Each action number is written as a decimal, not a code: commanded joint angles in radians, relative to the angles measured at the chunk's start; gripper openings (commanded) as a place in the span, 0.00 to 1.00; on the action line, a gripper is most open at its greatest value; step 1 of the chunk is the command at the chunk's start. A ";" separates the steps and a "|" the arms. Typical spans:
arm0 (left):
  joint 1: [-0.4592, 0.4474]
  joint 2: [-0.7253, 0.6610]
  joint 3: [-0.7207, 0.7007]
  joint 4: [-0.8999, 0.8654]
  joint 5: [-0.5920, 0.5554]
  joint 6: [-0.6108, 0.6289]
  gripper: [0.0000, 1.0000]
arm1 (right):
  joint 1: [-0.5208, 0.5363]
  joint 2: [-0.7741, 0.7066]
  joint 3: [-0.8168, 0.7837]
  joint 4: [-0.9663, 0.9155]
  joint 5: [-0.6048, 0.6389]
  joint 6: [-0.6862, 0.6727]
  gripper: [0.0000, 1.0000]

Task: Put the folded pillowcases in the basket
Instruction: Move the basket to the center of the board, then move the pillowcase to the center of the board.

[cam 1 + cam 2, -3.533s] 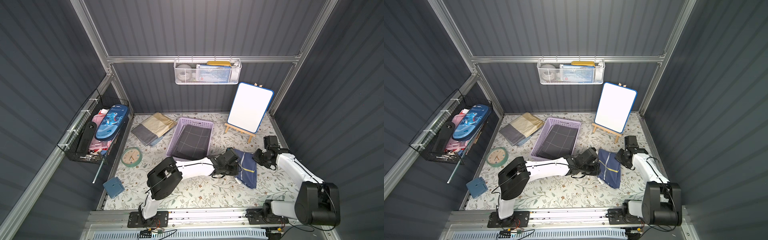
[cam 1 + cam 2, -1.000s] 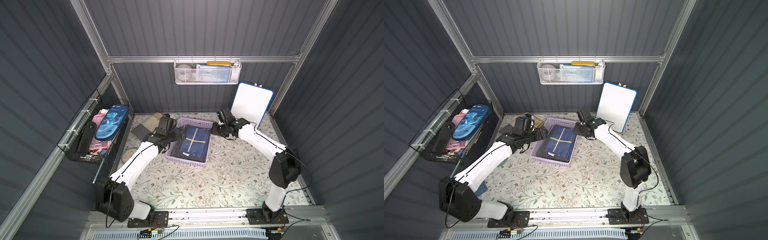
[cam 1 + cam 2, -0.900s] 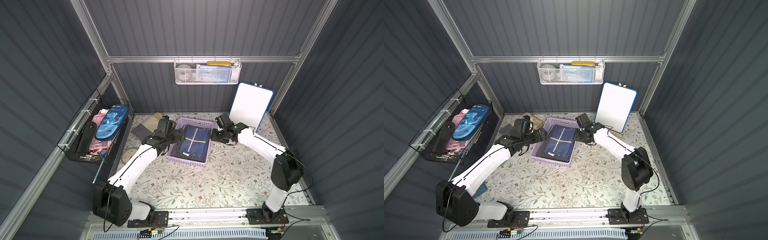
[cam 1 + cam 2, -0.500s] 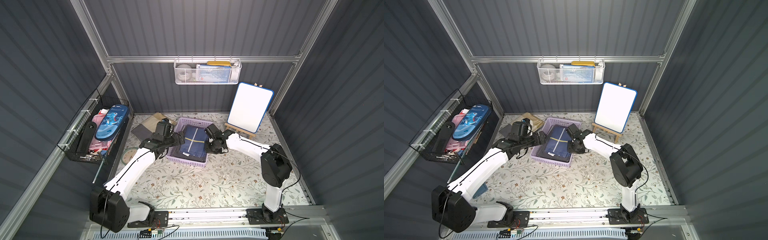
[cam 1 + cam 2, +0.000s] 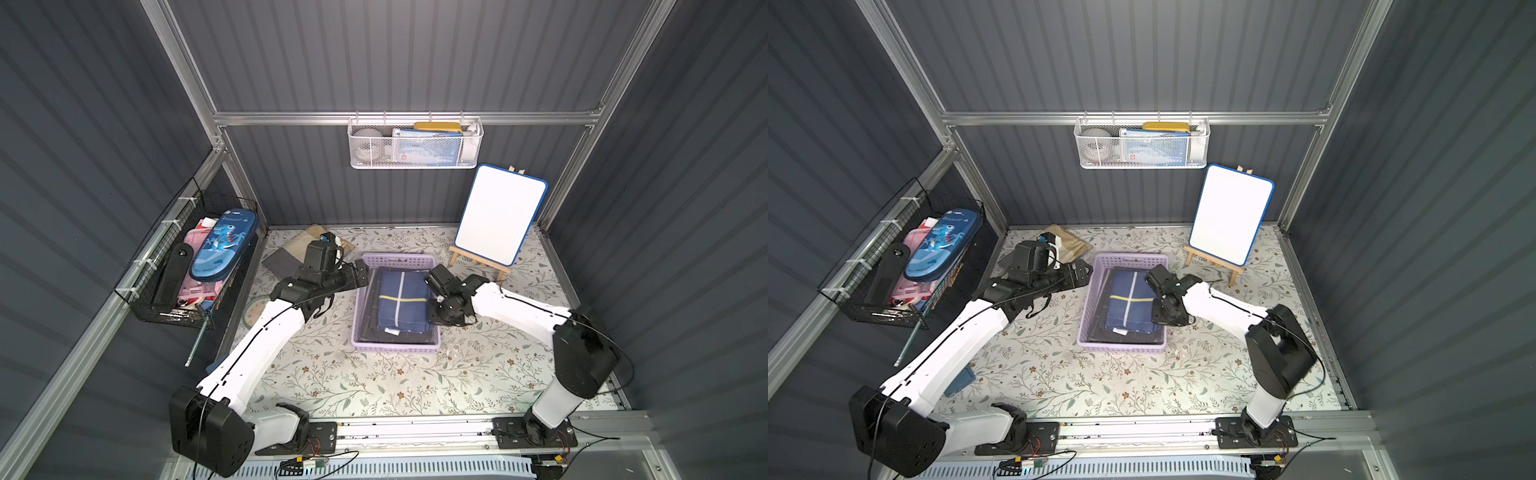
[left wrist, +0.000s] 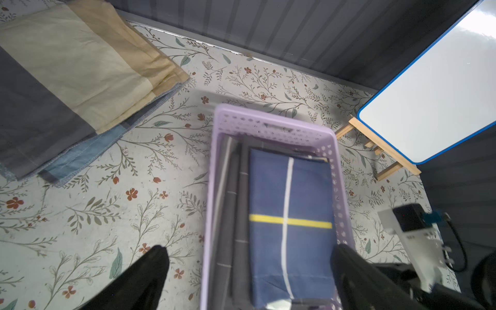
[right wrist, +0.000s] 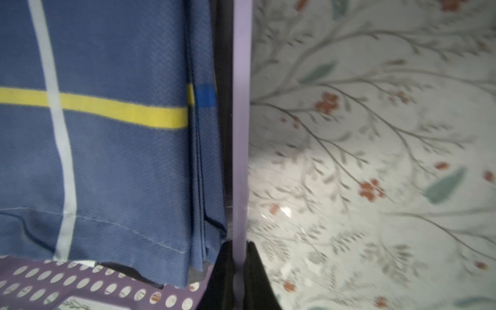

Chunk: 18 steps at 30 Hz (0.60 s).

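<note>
pillowcase [image 5: 401, 301], navy w/ one yellow & one white stripe, lies folded & flat inside the basket [image 5: 395, 347]. it sits on a dark grey cloth [image 5: 371, 303] that covers the basket floor. its right edge is just beside the basket's right wall. both top views show it the same way; hem end points to the front.

right gripper [image 7: 239, 247] is pinching the basket's right wall, toward the front end. one finger is inside & one outside, w/ the lavender rim squeezed btwn them (clear in right wrist view). in a top view the gripper [image 5: 432, 321] is at that wall, next to the pillowcase. it doesn't hold the fabric.

left gripper [image 5: 362, 275] is by the basket's back-left corner, fingers [image 6: 153, 268] spread wide w/ nothing gripped. left wrist view looks down on the basket & pillowcase btwn the two fingers. whether it touches the rim: can't tell.

basket stands mid-table [image 5: 374, 386] on the floral cover. a beige/grey folded cloth [image 6: 67, 80] lies at back left, apart from the basket. whiteboard [image 5: 498, 216] on its easel stands at back right, also apart.
</note>
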 commanded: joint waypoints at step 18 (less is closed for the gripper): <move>0.055 0.352 0.198 0.066 0.029 0.091 0.99 | -0.203 -0.162 -0.167 -0.259 0.192 -0.123 0.14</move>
